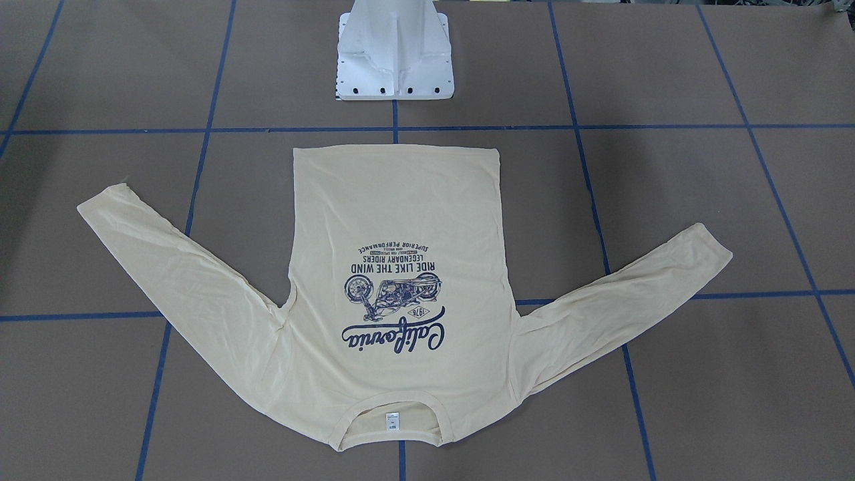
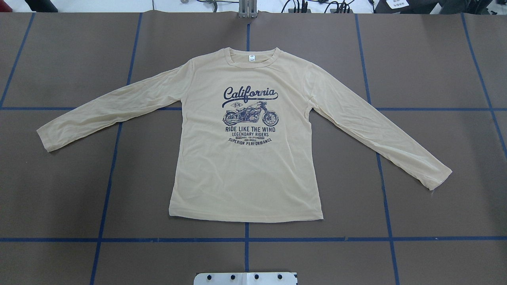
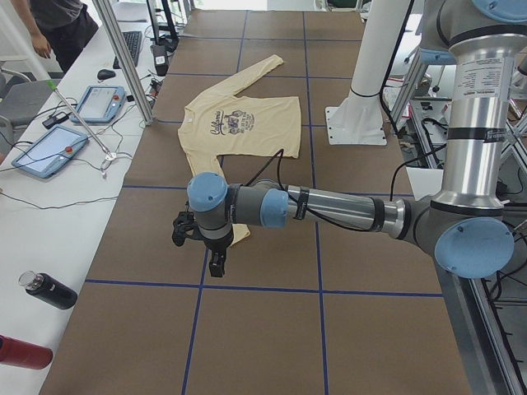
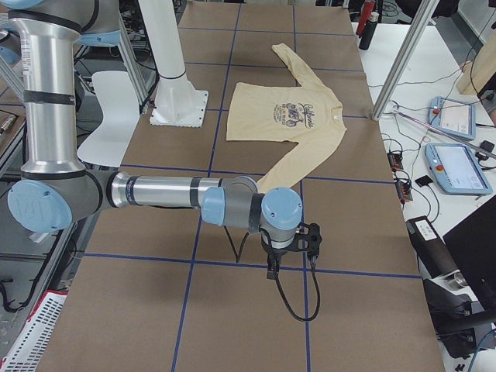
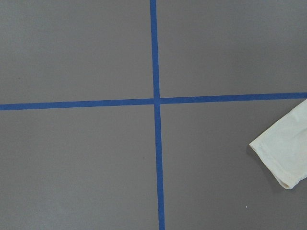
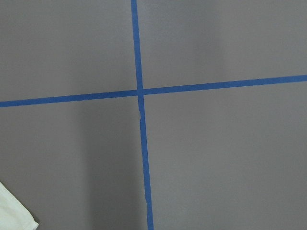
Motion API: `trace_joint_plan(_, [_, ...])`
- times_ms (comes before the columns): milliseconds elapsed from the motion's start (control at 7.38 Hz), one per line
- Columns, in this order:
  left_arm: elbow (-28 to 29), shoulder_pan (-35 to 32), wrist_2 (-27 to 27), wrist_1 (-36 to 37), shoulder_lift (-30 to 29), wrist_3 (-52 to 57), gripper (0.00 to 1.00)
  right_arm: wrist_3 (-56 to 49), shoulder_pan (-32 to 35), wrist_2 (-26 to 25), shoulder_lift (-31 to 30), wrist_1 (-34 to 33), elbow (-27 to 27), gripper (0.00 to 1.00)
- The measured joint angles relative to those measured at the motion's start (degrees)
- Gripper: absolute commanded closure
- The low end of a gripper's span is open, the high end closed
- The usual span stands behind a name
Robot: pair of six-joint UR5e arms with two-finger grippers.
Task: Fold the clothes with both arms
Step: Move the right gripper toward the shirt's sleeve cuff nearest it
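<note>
My left gripper [image 3: 216,267] hangs fingers-down over the brown paper-covered table with blue tape grid lines [image 2: 59,198]. I can't tell if its jaws are parted or closed, since it only shows in a side view. The same goes for my right gripper [image 4: 273,270]. Neither seems to carry cloth.

Nearest to my grippers are the cuffs. The left cuff [image 5: 283,153] of the pale cream-yellow long-sleeved thin T-shirt [image 2: 245,178] lies just inboard of my left gripper, at the edge of the left wrist view. The right cuff [image 6: 13,211] only clips the corner of the right wrist view, inboard of my right gripper. Each arm is clearly the nearer one for its own sleeve.

Further in, both sleeves lie flat and straight. They slant away from my grippers toward the shoulders, with the cuffs closer to my base than the shoulders are.

Beyond them the body lies flat between my two grippers, well apart from both, navy "California" motorcycle print [image 2: 250,114] facing up. Its long axis runs straight out from my base, hem near and collar far.

My judgement: each gripper moves inward to its own cuff first.
</note>
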Motion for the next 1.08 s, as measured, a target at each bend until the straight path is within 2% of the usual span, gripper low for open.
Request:
trace_joint_plan(271, [-1.4,0.1,0.1,-0.3,-0.4,-0.2,0.00,0.0,-2.0,0.3,0.2,0.8,0.2,0.00])
trace_joint_plan(542, [-2.7,0.2,0.1,-0.2,-2.7,-0.6,0.00,0.2,-6.9,0.9,1.7,5.9,0.3,0.00])
trace_joint_plan(948, [-3.3,1.1,0.4,-0.7,-5.4,-0.9,0.00,0.2,-11.7,2.0,3.2,9.9,-0.9,0.01])
trace_joint_plan(1084, [-3.4,1.3,0.4,-1.0,-5.7,-1.4,0.00,1.5,-13.7,2.2,3.1,13.7,-1.0,0.01])
